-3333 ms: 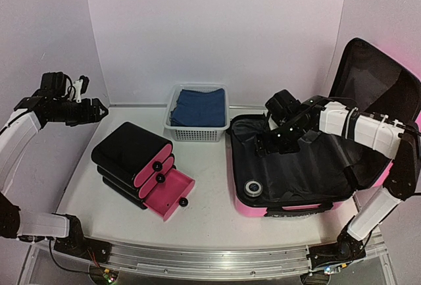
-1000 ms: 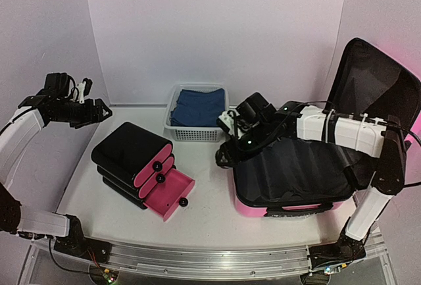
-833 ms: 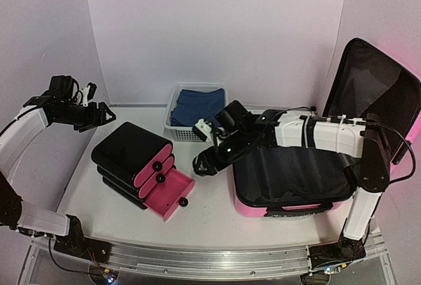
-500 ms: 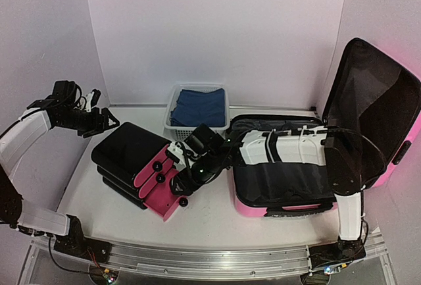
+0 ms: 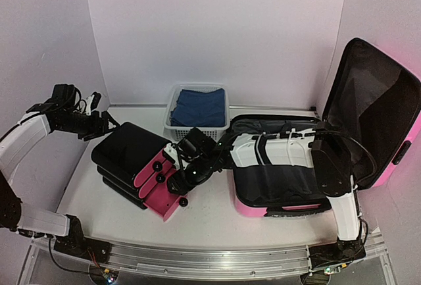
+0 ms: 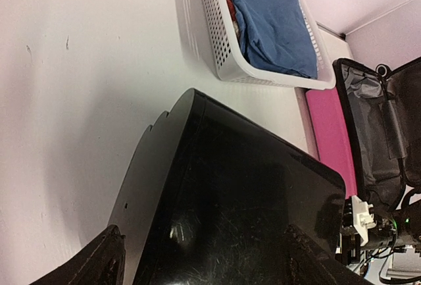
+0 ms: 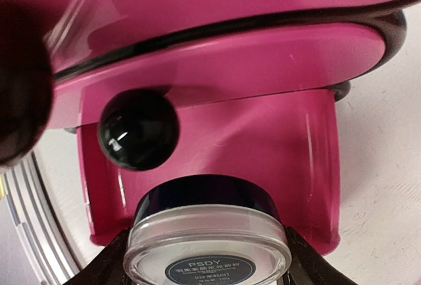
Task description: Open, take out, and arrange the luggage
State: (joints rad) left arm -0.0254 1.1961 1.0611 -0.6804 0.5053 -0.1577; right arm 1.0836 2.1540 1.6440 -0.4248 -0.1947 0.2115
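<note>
Step in hand: arranging, by my reading. The luggage (image 5: 283, 187) is already open, and an item is at the drawer, not yet set down.
Right gripper (image 5: 179, 180): reaches left across the table and is clamped on a small round jar (image 7: 207, 245) with a dark body, a clear lid and a printed label.
Jar position: over the open pink bottom drawer (image 7: 263, 140) of the black drawer unit (image 5: 128, 148), just under a black knob (image 7: 138, 129) on the front above.
Left gripper (image 5: 99, 122): jaws wide, nothing held, hovering by the unit's back top edge.
Next move (judgement): lower the jar to the drawer floor, keeping clear of the knob, then release and back out toward the luggage. What remains inside I cannot tell, because the right arm hides much of the lining.
Luggage location: right side of the table, base flat, just right of the white mesh basket (image 5: 195, 133) of blue cloth (image 5: 200, 106).
Luggage facing: the mouth faces up. The lid (image 5: 375, 94) stands raised on the right, lining facing left.
Long axis: seems to run from the near edge to the back wall, along the hinge. Tentative.
</note>
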